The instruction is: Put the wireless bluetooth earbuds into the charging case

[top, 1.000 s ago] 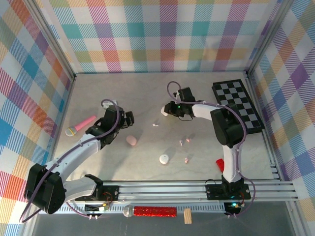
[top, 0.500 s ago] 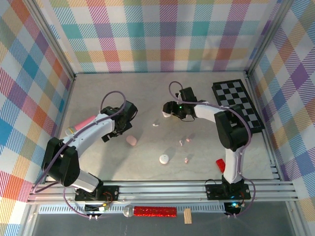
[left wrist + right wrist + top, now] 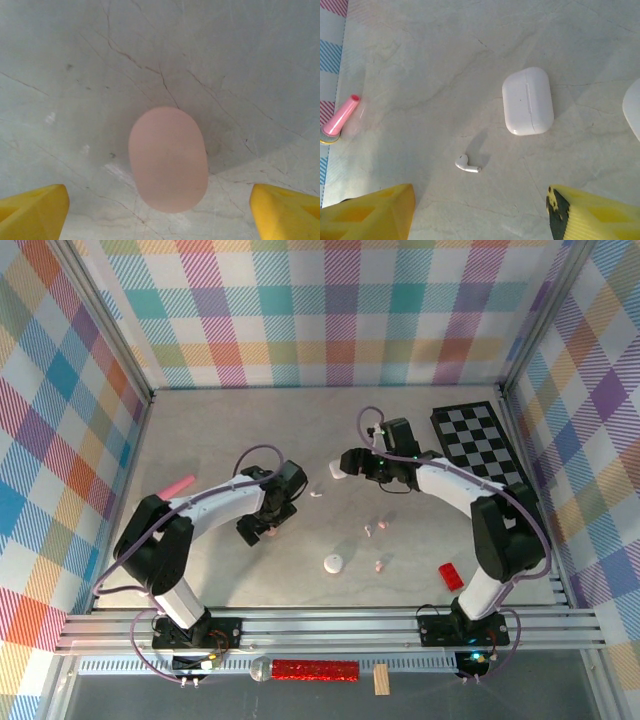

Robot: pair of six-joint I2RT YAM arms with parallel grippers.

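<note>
A pale pink charging case [image 3: 168, 159] lies shut on the marble table, between the wide-apart yellow fingers of my left gripper [image 3: 160, 220], which is open and not touching it. In the top view that gripper [image 3: 263, 524] hovers over the case. A white charging case [image 3: 527, 101] lies shut on the table ahead of my open right gripper [image 3: 480, 212], with a white earbud [image 3: 467, 165] lying closer to the fingers. From above, the white case [image 3: 334, 471] sits just left of the right gripper [image 3: 352, 464], and the white earbud [image 3: 316, 493] is below it. Pink earbuds [image 3: 375, 528] lie mid-table.
Another white case [image 3: 332, 563] and a pink earbud [image 3: 378, 566] lie nearer the front. A red block [image 3: 450, 576] sits at the right, a checkerboard [image 3: 485, 455] at the back right, a pink toy microphone [image 3: 178, 485] at the left. Checked walls enclose the table.
The left arm swung right until its gripper came over the pink case. The right gripper opened, let go of the white case and drew back to the right.
</note>
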